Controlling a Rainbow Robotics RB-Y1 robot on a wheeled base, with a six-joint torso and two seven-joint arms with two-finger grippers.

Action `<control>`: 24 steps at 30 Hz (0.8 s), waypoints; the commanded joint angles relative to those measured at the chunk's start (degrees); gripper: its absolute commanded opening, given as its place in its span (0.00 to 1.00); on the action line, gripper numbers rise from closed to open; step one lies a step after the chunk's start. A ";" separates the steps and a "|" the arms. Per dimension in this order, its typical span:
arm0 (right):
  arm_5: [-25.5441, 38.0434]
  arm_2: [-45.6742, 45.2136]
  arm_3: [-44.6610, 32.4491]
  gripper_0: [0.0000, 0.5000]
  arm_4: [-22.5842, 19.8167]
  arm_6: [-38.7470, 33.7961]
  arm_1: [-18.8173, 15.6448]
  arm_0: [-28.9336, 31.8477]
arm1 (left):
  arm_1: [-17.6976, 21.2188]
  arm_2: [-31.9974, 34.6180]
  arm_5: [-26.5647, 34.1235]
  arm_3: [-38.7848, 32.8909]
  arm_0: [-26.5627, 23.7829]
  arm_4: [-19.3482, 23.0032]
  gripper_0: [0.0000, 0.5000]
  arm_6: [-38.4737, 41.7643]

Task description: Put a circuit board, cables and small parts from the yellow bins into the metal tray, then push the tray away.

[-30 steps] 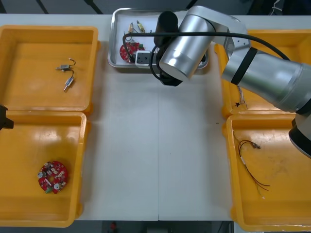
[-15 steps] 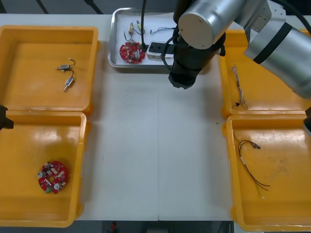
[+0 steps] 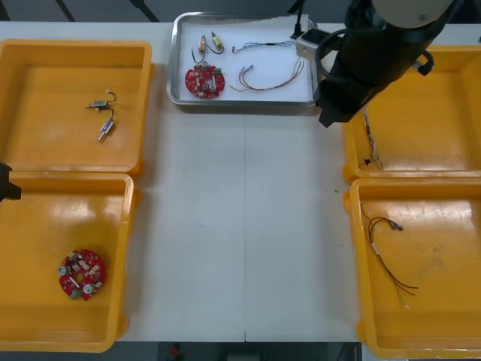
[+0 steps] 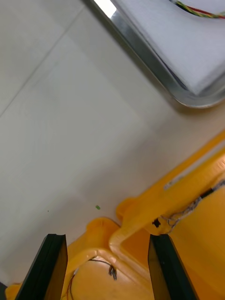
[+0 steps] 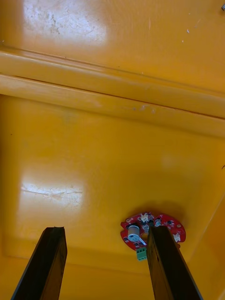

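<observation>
Where the light table lies bare between the yellow bins, a faint seam crosses it from near to far, and a dark strip of room shows past its far edge. Over that bare surface hangs the right gripper, released, its black fingers apart with nothing between them. Close under its fingertips the rounded corners of the two right-hand bins meet, a twisted cable lying in the farther one. Farther out from the fingers sits the near right corner of the metal tray. White inside, the tray lies at the table's far edge with its long axis running left to right. At the end away from this gripper lies a round red circuit board, its print too small to read, with small metal parts beyond it. A blue and white cable stretches lengthwise along the far wall, and a red and yellow cable loops lengthwise at the end nearest the gripper. Over the near left bin the left gripper hangs slack and empty. A second circuit board lies just beside one fingertip, its green connector turned toward the fingers.
</observation>
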 commanded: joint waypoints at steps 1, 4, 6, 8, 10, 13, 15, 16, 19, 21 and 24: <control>2.15 -7.17 -5.97 1.00 -1.03 -5.11 -6.35 2.49 | 2.69 0.95 -0.37 -0.84 1.04 -0.49 1.00 -5.44; 3.29 -10.43 -8.70 1.00 -1.29 -9.42 -9.34 6.09 | 2.69 0.95 -0.37 -0.84 1.04 -0.49 1.00 -5.44; 3.82 -12.71 -10.28 1.00 -1.29 -12.32 -11.01 8.73 | 2.69 0.95 -0.37 -0.84 1.04 -0.49 1.00 -5.44; 4.17 -14.56 -11.25 1.00 -1.29 -14.60 -12.41 10.84 | 2.69 0.95 -0.37 -0.84 1.04 -0.49 1.00 -5.44; 4.52 -16.75 -12.21 1.00 -1.29 -16.89 -13.73 13.30 | 2.69 0.95 -0.37 -0.84 1.04 -0.49 1.00 -5.44; 4.69 -19.65 -12.92 1.00 -1.47 -18.91 -14.87 16.47 | 2.69 0.95 -0.37 -0.84 1.04 -0.49 1.00 -5.44; 4.78 -22.73 -13.45 1.00 -1.73 -19.79 -15.66 19.63 | 2.69 0.95 -0.37 -0.84 1.04 -0.49 1.00 -5.44; 4.78 -24.31 -13.62 1.00 -1.91 -19.87 -16.19 21.21 | 2.69 0.95 -0.37 -0.84 1.04 -0.49 1.00 -5.44; 5.40 -27.83 -14.06 1.00 -2.08 -20.05 -16.37 24.99 | 2.69 0.95 -0.37 -0.84 1.04 -0.49 1.00 -5.44; 6.10 -31.43 -14.76 1.00 -1.91 -20.23 -16.54 28.68 | 2.69 0.95 -0.37 -0.84 1.04 -0.49 1.00 -5.44; 6.36 -35.91 -15.99 1.00 -1.64 -20.23 -16.54 33.69 | 2.69 0.95 -0.37 -0.84 1.04 -0.49 1.00 -5.44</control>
